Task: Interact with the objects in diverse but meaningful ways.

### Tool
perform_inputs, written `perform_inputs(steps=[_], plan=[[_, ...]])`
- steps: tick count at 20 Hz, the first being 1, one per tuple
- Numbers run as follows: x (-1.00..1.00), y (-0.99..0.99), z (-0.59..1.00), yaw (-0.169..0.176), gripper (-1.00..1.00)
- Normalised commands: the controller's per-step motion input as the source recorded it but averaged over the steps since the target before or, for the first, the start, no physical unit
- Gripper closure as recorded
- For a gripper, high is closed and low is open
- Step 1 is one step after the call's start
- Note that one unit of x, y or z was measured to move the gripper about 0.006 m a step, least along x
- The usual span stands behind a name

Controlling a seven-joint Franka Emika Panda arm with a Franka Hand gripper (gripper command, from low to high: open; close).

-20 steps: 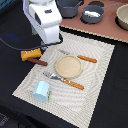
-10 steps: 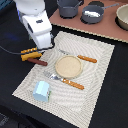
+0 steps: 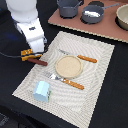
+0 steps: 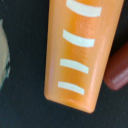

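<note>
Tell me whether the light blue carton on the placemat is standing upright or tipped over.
It looks upright. In the exterior view the light blue carton sits on the striped placemat with its top facing up, near the fork. Its contents cannot be seen.

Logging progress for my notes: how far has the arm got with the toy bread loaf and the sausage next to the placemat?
Done: nothing visibly rearranged. In hand: the gripper is right over the bread loaf, which fills the wrist view with the sausage beside it; it is open and not gripping yet. Left: the carton and the saucepan sit apart from the arm.
</note>
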Motion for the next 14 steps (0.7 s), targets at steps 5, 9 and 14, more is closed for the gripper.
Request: perform_inputs(steps=[5, 9, 14], plan=[[-0.09, 0.06, -0.17, 0.0, -1.0], [-0.06, 0.09, -0.16, 0.0, -1.0], [-0.08, 0.1, -0.18, 0.0, 1.0]])
